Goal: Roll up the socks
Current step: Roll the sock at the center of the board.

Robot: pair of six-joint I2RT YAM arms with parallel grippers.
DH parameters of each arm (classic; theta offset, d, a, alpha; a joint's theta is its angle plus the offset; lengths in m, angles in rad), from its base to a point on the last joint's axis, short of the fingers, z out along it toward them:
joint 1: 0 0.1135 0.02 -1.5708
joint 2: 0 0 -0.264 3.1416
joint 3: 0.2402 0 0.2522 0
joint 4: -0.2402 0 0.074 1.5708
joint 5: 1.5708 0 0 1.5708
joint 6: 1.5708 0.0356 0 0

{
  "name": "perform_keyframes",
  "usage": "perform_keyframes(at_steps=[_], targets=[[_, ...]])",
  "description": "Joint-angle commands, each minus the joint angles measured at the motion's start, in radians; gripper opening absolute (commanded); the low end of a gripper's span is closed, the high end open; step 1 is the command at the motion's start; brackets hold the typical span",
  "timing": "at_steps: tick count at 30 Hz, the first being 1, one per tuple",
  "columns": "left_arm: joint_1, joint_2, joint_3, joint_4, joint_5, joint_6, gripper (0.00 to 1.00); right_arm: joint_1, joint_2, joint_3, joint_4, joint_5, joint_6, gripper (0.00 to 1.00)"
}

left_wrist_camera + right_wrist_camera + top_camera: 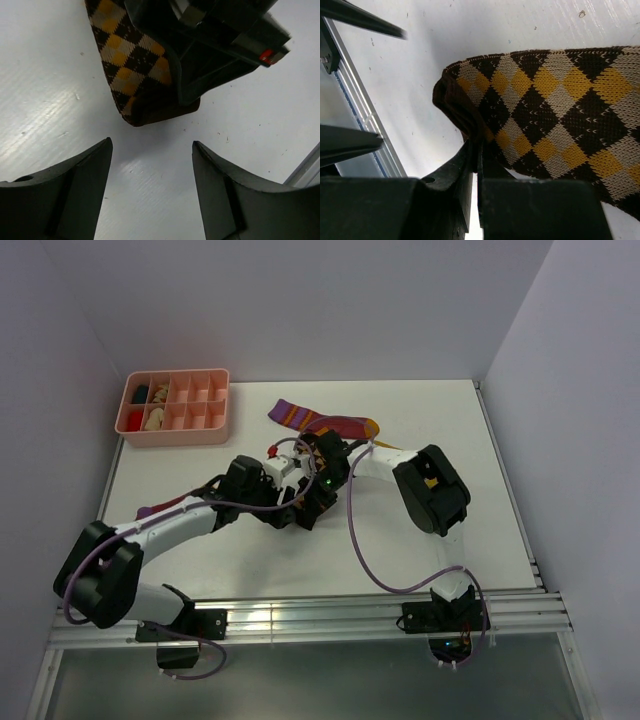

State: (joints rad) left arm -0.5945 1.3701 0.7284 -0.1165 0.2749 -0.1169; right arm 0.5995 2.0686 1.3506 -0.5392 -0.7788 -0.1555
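Pinches the diamond-check sock (555, 110) by its brown edge with the right gripper (476, 145), mid-table (480, 440). Holds the left gripper (152, 145) spread, just short of that sock's end. Beyond: 1 maroon sock (340, 425).

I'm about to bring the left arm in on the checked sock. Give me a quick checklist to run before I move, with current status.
1. Right gripper pinching the checked sock at its dark brown end: ok, jaws shut on the fabric.
2. Left gripper free: ok, jaws apart, only the table shows between them.
3. Sock end ahead of the left gripper: ok, roughly centred on the gap.
4. Room between the two grippers: cannot tell; the right one sits on the sock just beyond the left one.
5. Maroon sock apart from the checked sock: cannot tell; the grippers hide its near edge.
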Motion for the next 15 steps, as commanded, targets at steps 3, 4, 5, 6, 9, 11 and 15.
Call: perform_keyframes(at_steps=[3, 4, 5, 6, 9, 11, 15], targets=[[0.021, 0.096, 0.063, 0.049, 0.136, 0.006, 0.67, -0.006, 0.035, 0.031, -0.045, 0.047, -0.038, 0.00], [0.027, 0.107, 0.068, 0.060, 0.147, 0.005, 0.65, -0.006, 0.036, 0.032, -0.047, 0.047, -0.039, 0.00], [0.033, 0.118, 0.078, 0.064, 0.164, 0.000, 0.65, -0.006, 0.038, 0.033, -0.048, 0.047, -0.041, 0.00], [0.042, 0.130, 0.085, 0.067, 0.170, 0.000, 0.64, -0.006, 0.038, 0.033, -0.048, 0.049, -0.042, 0.00], [0.045, 0.168, 0.109, 0.069, 0.187, -0.010, 0.61, -0.006, 0.039, 0.032, -0.048, 0.055, -0.041, 0.00], [0.051, 0.182, 0.111, 0.083, 0.194, -0.023, 0.62, -0.006, 0.038, 0.030, -0.047, 0.061, -0.041, 0.00], [0.064, 0.191, 0.108, 0.095, 0.192, -0.032, 0.61, -0.006, 0.038, 0.024, -0.035, 0.062, -0.038, 0.00]])
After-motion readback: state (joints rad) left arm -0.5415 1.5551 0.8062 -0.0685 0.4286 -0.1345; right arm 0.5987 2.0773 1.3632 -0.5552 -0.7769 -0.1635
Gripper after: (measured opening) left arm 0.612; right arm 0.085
